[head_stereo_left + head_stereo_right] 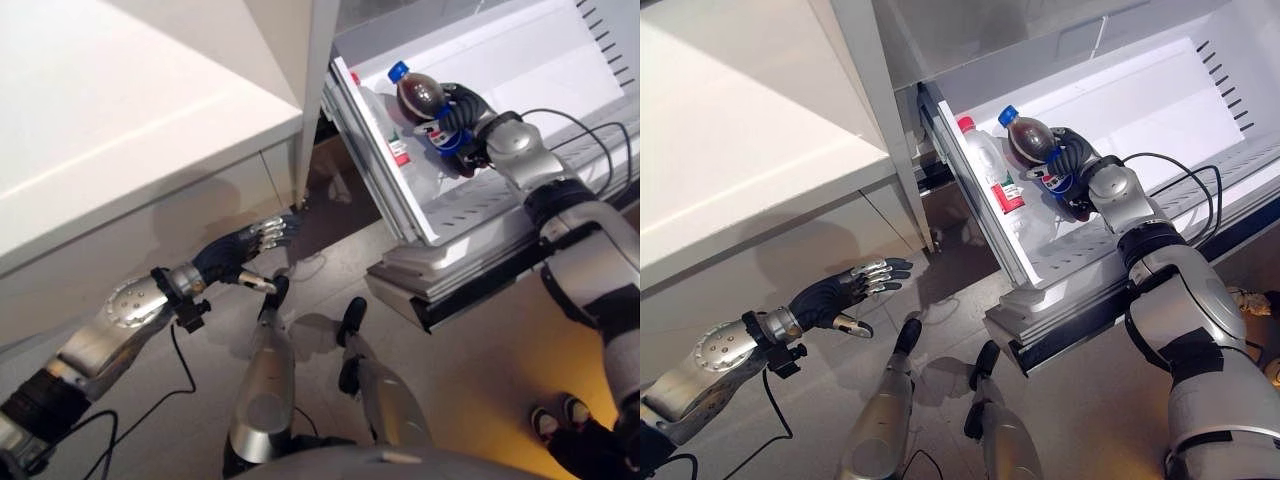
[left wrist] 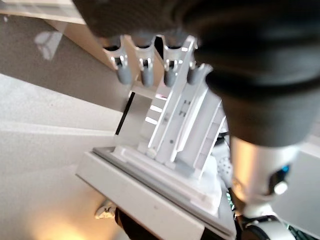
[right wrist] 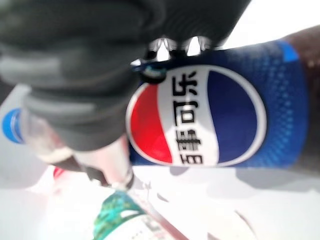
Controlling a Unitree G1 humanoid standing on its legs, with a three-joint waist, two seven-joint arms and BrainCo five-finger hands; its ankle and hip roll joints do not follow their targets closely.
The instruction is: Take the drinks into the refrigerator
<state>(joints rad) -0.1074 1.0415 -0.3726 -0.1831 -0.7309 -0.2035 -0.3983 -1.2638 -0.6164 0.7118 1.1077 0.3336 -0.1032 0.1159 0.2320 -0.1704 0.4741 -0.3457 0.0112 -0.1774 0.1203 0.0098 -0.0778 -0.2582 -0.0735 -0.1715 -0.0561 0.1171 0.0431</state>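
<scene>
Nearest to us, our left hand point(image 1: 830, 296) hangs low over the floor point(image 1: 840, 380), in front of the pale cabinet point(image 1: 120, 250) that stands on our left. Its fingers point(image 1: 268, 232) are stretched out straight and its thumb stands apart from them; it holds nothing. In the left wrist view these fingers point toward the white edge of the open refrigerator drawer point(image 2: 165, 165).

Farther on, that drawer is pulled out before us, and its open top point(image 1: 1060, 255) faces up. A clear bottle point(image 1: 992, 170) with a red cap and a green and red label lies in this drawer, against the side wall point(image 1: 970, 190) nearest the cabinet.

Just beside it, our right hand point(image 1: 1072, 165) is clamped on a cola bottle point(image 1: 1032, 142) with a blue cap and a blue label, fingers curled round its lower half. The cola bottle leans with its cap toward the clear bottle, inside the drawer. We cannot tell whether its base touches the drawer. In the right wrist view the blue label point(image 3: 220, 115) shows close under our fingers, with the clear bottle's label point(image 3: 120, 220) close beside it.
</scene>
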